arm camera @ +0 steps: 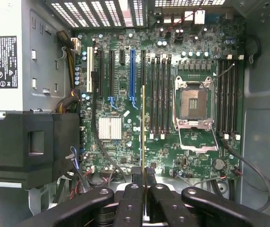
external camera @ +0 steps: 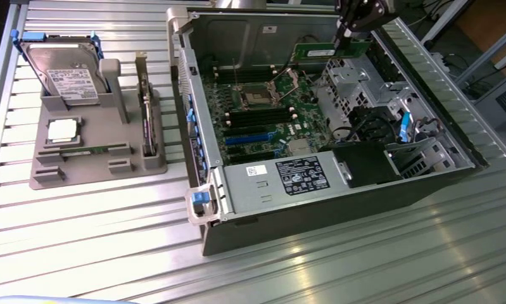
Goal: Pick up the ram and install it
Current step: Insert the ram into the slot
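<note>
The ram (external camera: 315,50), judged light, stiff but fragile, is pinched, seemingly mid-length along its upper edge, by the nearly closed gripper (arm camera: 143,176) above the case (external camera: 320,221), upper right of the exterior view.

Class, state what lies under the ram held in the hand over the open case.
Under the ram, held in the hand, lies the motherboard with its black slots and empty socket. The strip of board directly beneath the ram's edge is covered.
</note>
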